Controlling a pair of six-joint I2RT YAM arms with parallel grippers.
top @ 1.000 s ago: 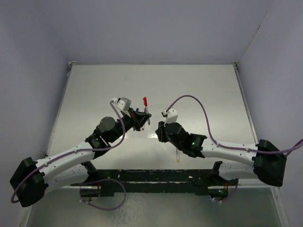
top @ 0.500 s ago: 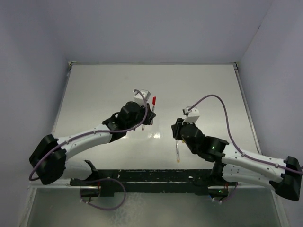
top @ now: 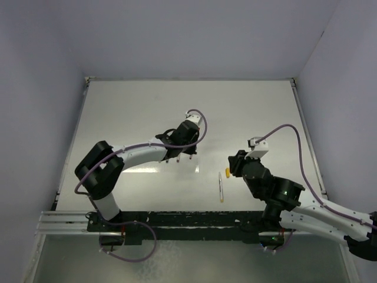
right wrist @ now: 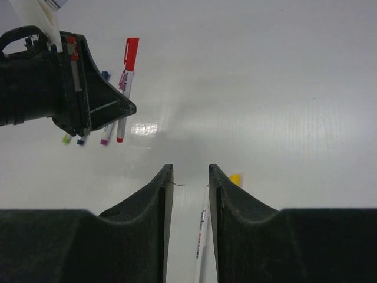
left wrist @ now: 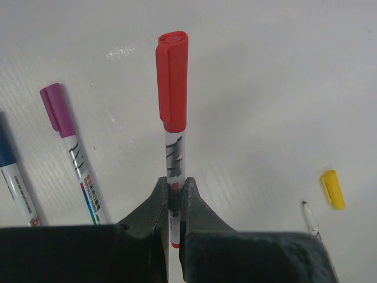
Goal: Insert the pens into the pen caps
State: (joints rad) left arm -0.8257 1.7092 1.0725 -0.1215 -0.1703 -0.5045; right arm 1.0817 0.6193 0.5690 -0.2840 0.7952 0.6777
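Note:
My left gripper (left wrist: 173,183) is shut on the white barrel of a pen (left wrist: 174,154) that wears a red cap (left wrist: 172,82). It hangs just above the table, left of centre (top: 184,147). Beside it on the table lie a magenta-capped pen (left wrist: 73,156) and a blue-capped pen (left wrist: 15,191). My right gripper (right wrist: 188,174) is open with nothing between its fingers, hovering over an uncapped pen (right wrist: 201,236) that lies on the table (top: 221,188). A loose yellow cap (right wrist: 235,178) lies just right of that pen's tip (top: 227,174).
The left gripper's black body (right wrist: 70,82) fills the upper left of the right wrist view. Under it show the ends of several laid-down pens (right wrist: 105,141). Grey walls enclose the white table (top: 265,112) on three sides.
The left gripper has carried the red-capped pen a little right and lowered it towards the laid-down pens. The right gripper has drawn back to the right, uncovering the uncapped pen and the yellow cap.

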